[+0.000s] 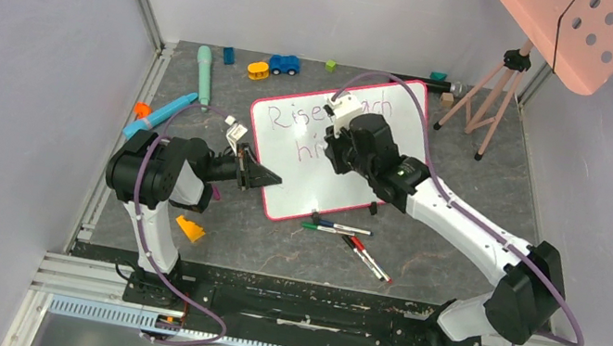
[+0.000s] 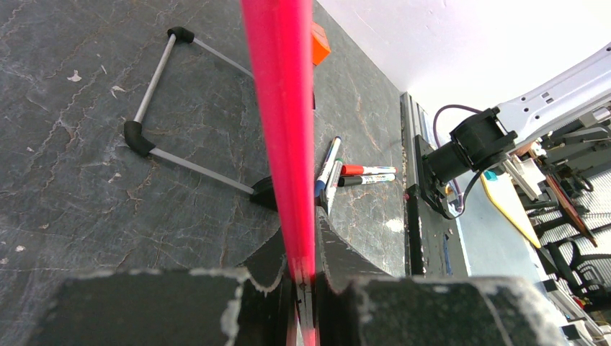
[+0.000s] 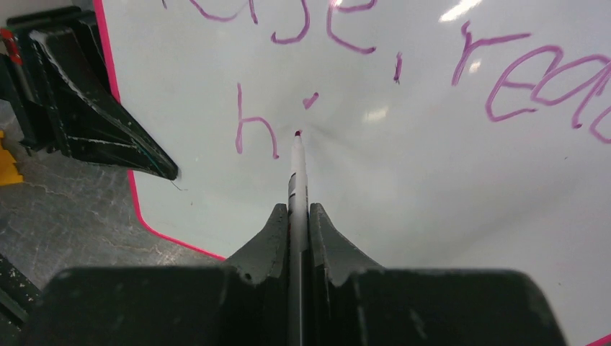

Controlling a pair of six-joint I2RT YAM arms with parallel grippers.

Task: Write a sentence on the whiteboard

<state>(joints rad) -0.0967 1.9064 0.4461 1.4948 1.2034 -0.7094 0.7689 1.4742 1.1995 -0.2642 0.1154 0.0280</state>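
From above, the whiteboard (image 1: pixel 300 189) lies askew at the middle of the grey tabletop (image 1: pixel 271 252), its pink-red rim turned a little counter-clockwise. The sentence (image 1: pixel 288 117) starts near the board's 10 o'clock corner with "Rise". More letters show at 1 o'clock and a short second line below, partly hidden by the right arm. The left tool (image 1: pixel 270 178) reaches in from 9 o'clock and bites the board's rim at about 8 o'clock. The right tool (image 1: pixel 332 151) hangs over the board's centre. Loose markers (image 1: pixel 337 228) lie on the tabletop just off the board's 6 o'clock edge. A blue toy car (image 1: pixel 283 64) sits at 12 o'clock near the back wall, and a tripod (image 1: pixel 490 96) stands at 2 o'clock.

In the left wrist view, the rim of the whiteboard (image 2: pixel 279 130) runs edge-on from 12 to 6 o'clock. The left tool (image 2: pixel 299 251) is clenched on it, one finger on each face. A wire stand (image 2: pixel 151 108) with a black clip foot shows at 10 o'clock, and the loose markers (image 2: pixel 328 169) lie at 3 o'clock of the rim.

In the right wrist view, the right tool (image 3: pixel 297 216) is closed tight on a marker (image 3: pixel 297 180), which points to 12 o'clock. Its purplish tip meets the whiteboard (image 3: pixel 432 216) just right of an "h". The sentence (image 3: pixel 504 79) runs across the top. The left tool (image 3: pixel 94 108) grips the rim at 10 o'clock.
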